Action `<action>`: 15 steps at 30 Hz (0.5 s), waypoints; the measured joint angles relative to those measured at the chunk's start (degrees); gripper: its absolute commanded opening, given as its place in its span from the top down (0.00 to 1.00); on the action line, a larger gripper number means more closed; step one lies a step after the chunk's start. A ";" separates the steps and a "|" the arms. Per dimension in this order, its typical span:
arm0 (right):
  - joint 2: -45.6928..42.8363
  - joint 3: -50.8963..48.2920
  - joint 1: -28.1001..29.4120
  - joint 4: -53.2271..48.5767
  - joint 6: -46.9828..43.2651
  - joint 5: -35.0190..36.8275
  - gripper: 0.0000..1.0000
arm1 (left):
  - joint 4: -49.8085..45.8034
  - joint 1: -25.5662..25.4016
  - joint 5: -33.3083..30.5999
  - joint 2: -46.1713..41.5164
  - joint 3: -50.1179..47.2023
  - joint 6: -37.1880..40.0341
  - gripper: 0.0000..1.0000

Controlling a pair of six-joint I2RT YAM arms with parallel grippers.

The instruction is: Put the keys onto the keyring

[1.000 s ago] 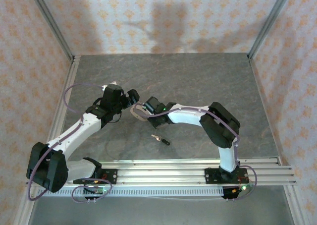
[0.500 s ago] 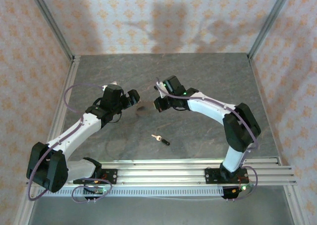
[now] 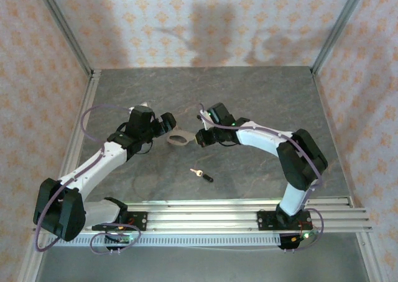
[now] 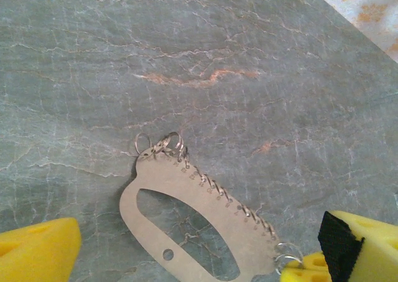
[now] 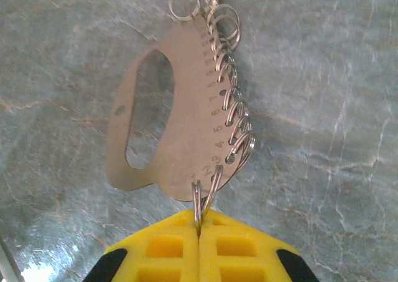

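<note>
Grey marble counter (image 3: pixel 261 95): right jaws pinched keyring (image 5: pixel 180 127) steady; left jaws stood wide; key (image 3: pixel 200 173) lay loose, pickup judged next.

The right gripper (image 5: pixel 199 225) (jaws pressed together) lifted the keyring (image 5: pixel 189 130) and swung outward, still pinching its end ring.

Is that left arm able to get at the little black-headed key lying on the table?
Probably yes. The key lies alone on the table, closer to the arm bases than the left end effector, which is open and gripping nothing. The keyring in the right gripper stands between them.
</note>
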 measured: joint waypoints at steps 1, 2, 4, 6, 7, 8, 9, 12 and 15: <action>0.00 -0.72 0.00 0.44 0.20 0.04 1.00 | 0.00 0.00 0.15 0.00 0.00 0.00 0.00; 0.00 -1.53 0.00 0.96 0.52 0.17 1.00 | 0.00 0.00 0.33 0.11 0.00 0.00 0.00; 0.11 -2.89 0.00 1.92 0.98 0.48 1.00 | 0.00 0.00 0.83 0.42 0.00 0.00 0.00; 0.72 -4.11 0.00 2.99 1.33 0.90 1.00 | 0.00 0.00 1.33 0.74 0.00 0.00 0.00; 1.01 -4.57 0.00 3.48 1.46 1.11 1.00 | 0.00 0.00 1.38 0.74 0.00 0.00 0.00; 1.31 -5.16 0.00 3.96 1.64 1.29 1.00 | 0.02 0.00 1.53 0.74 0.00 0.00 0.00; 1.62 -5.86 0.00 4.44 1.92 1.36 1.00 | 0.04 0.00 1.57 0.74 0.00 0.00 0.00; 2.73 -6.99 0.00 5.44 2.67 1.53 1.00 | 0.09 0.00 1.79 0.74 0.00 0.00 0.00; 4.22 -7.41 0.00 6.64 3.32 1.55 0.99 | 0.11 0.00 1.90 0.74 0.00 0.00 0.00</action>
